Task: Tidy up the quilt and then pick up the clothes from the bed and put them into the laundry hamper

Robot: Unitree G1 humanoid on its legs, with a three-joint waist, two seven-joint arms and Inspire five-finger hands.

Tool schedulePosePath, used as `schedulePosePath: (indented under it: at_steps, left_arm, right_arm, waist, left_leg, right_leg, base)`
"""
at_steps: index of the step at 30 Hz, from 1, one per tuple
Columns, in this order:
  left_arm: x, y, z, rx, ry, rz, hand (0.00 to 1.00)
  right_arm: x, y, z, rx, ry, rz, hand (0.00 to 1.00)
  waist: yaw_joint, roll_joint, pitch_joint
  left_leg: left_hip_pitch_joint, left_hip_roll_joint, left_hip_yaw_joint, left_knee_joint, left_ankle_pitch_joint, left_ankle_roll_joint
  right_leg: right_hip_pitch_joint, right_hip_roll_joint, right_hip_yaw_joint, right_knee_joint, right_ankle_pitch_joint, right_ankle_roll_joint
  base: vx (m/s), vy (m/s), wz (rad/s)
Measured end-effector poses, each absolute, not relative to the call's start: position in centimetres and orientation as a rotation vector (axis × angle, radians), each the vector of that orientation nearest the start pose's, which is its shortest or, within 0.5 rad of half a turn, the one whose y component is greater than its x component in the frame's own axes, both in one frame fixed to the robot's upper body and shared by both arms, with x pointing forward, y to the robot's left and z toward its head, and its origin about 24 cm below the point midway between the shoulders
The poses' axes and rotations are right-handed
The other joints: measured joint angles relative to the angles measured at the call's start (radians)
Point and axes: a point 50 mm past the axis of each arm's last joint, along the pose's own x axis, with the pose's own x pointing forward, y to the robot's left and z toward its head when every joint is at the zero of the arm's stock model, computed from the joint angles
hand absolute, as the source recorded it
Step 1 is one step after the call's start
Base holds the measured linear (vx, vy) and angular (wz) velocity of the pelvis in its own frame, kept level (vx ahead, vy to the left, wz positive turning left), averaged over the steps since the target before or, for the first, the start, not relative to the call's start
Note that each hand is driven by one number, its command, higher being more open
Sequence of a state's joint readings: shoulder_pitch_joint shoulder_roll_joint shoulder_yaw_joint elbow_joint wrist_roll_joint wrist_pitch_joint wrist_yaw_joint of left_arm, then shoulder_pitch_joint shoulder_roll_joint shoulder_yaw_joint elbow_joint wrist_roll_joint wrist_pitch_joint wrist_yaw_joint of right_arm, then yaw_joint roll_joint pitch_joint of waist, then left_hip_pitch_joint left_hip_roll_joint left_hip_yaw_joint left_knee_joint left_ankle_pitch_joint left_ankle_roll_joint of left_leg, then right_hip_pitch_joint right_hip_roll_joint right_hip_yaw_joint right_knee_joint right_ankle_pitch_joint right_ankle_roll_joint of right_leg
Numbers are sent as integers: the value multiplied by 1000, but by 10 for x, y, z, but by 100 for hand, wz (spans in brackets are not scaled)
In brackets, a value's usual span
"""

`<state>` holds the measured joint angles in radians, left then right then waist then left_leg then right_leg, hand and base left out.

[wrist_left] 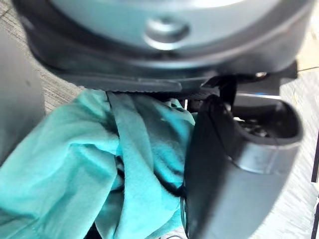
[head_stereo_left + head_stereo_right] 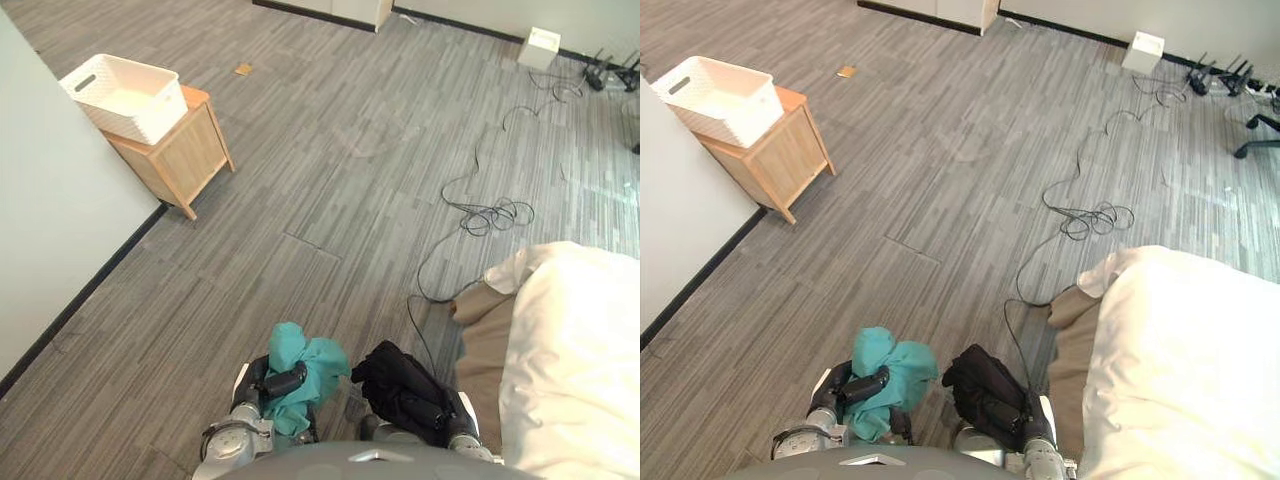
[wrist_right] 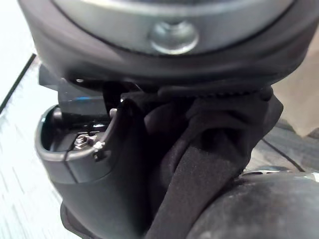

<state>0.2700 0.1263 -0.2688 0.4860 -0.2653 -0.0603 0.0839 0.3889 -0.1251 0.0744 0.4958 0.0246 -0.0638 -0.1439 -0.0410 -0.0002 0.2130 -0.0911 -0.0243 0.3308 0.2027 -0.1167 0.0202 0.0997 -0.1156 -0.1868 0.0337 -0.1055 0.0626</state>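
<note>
My left hand (image 2: 270, 384) is shut on a bunched teal garment (image 2: 310, 372), held low in front of me over the floor; the cloth (image 1: 99, 164) shows wrapped round its thumb (image 1: 224, 174) in the left wrist view. My right hand (image 2: 432, 408) is shut on a black garment (image 2: 392, 378), whose folds (image 3: 209, 144) lie against the thumb (image 3: 99, 169). The white laundry hamper (image 2: 128, 96) stands on a small wooden cabinet (image 2: 180, 150) at the far left by the wall. The bed with its cream quilt (image 2: 575, 350) lies at the lower right.
A white wall (image 2: 50, 200) runs along the left. Loose black cords (image 2: 490, 215) snake over the grey floor ahead of the bed. A small white box (image 2: 540, 47) and a router (image 2: 610, 72) sit at the far wall. A brown sheet edge (image 2: 480, 350) hangs off the bed.
</note>
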Motion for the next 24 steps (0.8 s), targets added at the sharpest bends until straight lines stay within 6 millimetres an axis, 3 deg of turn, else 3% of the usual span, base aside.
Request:
schedulePosePath:
  at_steps: [1,2,3,4,5,7,8,9,10,11,12,13,14,16,17,18,20,22,23,24]
  left_arm:
    - [137,143,-107,-90,702,-9,0]
    - [144,135,-103,-109,677,-25,0]
    - [148,129,-99,-125,648,-26,0]
    - [152,127,-95,-134,629,-24,0]
    - [156,121,-90,-147,602,-34,0]
    - [157,112,-86,-162,584,-61,0]
    - [157,106,-84,-174,578,-73,0]
    - [159,101,-82,-192,568,-76,0]
    - [159,99,-81,-197,563,-76,0]
    - [161,98,-79,-206,555,-69,0]
    - [165,98,-77,-234,545,-40,0]
    - [165,99,-77,-235,544,-25,0]
    - [167,99,-79,-226,554,-12,0]
    - [170,98,-85,-208,584,-7,0]
    - [170,100,-89,-204,604,9,0]
    - [169,105,-91,-195,614,37,0]
    - [168,109,-92,-178,618,47,0]
    - [173,109,-90,-159,601,32,0]
    - [178,106,-90,-143,601,10,0]
    - [181,103,-90,-134,600,-6,0]
  right_arm:
    - [94,-194,-115,-144,783,-190,0]
    - [99,-199,-109,-172,753,-193,0]
    - [105,-203,-105,-214,724,-170,0]
    - [110,-202,-103,-226,709,-162,0]
    - [121,-202,-99,-230,676,-167,0]
    - [143,-197,-91,-235,607,-157,0]
    - [154,-191,-84,-238,559,-134,0]
    - [164,-184,-76,-234,512,-111,0]
    - [167,-180,-73,-232,492,-103,0]
    - [173,-170,-70,-241,468,-81,0]
    - [174,-161,-68,-221,452,-66,0]
    - [172,-157,-70,-208,458,-61,0]
    - [165,-149,-77,-189,490,-52,0]
    - [153,-141,-87,-193,544,-44,0]
    - [145,-139,-92,-192,577,-27,0]
    - [147,-138,-90,-189,568,-12,0]
    - [150,-138,-87,-189,545,-12,0]
    - [157,-140,-84,-193,522,-19,0]
    - [164,-141,-81,-194,506,-26,0]
    - [167,-143,-80,-195,497,-31,0]
  waist:
    - [-5,9,30]
    - [-9,31,63]
    - [-4,51,93]
    - [2,49,109]
    - [19,57,117]
    - [26,64,118]
    - [40,61,119]
    - [56,59,119]
    - [65,59,120]
    - [71,32,125]
    - [74,12,128]
    - [75,-2,127]
    - [86,-11,125]
    - [88,-18,127]
    - [78,-28,127]
    - [66,-35,127]
    - [41,-29,128]
    - [17,-7,138]
    - [3,9,137]
    - [-6,18,137]
  left_leg:
    - [-70,38,54,174,-22,-20]
    - [-151,110,108,382,-21,-23]
    - [-189,153,104,520,-11,-48]
    - [-212,172,106,583,-7,-84]
    - [-242,197,114,612,-60,-106]
    - [-280,212,139,512,-101,-94]
    - [-300,207,158,393,-89,-95]
    - [-319,194,162,250,-34,-93]
    - [-323,186,161,183,17,-73]
    - [-310,148,170,179,49,17]
    - [-329,144,171,253,-2,96]
    - [-327,142,171,287,-33,99]
    - [-300,144,171,327,-98,92]
    - [-203,120,174,288,-155,78]
    - [-117,94,171,236,-174,71]
    - [-24,76,164,172,-185,58]
    - [97,68,144,78,-184,49]
    - [230,74,102,-20,-178,39]
    - [270,92,79,-43,-176,29]
    - [282,106,71,-44,-178,12]
  right_leg:
    - [13,0,-6,1,0,1]
    - [40,10,-31,-2,-2,-1]
    - [78,15,-39,-8,-16,-7]
    - [96,14,-41,-18,-30,-16]
    - [103,13,-42,-26,-42,-14]
    - [103,1,-42,-30,-62,-7]
    - [101,-17,-44,-33,-77,6]
    - [100,-34,-49,-35,-95,27]
    - [101,-42,-52,-34,-105,41]
    - [113,-83,-64,-31,-109,77]
    - [132,-95,-75,-27,-89,112]
    - [141,-107,-78,-7,-88,116]
    - [118,-126,-73,110,-88,118]
    - [-2,-183,-37,470,-32,149]
    - [-103,-214,-4,728,2,154]
    - [-182,-224,-8,905,-18,119]
    - [-248,-209,-59,1001,-61,50]
    - [-355,-187,-141,987,-117,-10]
    - [-426,-173,-185,883,-145,-45]
    - [-457,-162,-211,796,-145,-48]
  base:
    - [35,-39,5]
    - [33,25,28]
    - [13,17,29]
    - [28,51,17]
    - [60,17,13]
    - [139,40,11]
    - [263,94,7]
    - [308,116,5]
    - [517,163,13]
    - [485,133,19]
    - [657,126,27]
    - [607,91,16]
    - [775,157,1]
    - [636,158,-5]
    - [598,67,1]
    - [599,23,6]
    - [547,-37,18]
    - [676,-114,47]
    - [472,-170,64]
    - [591,-268,79]
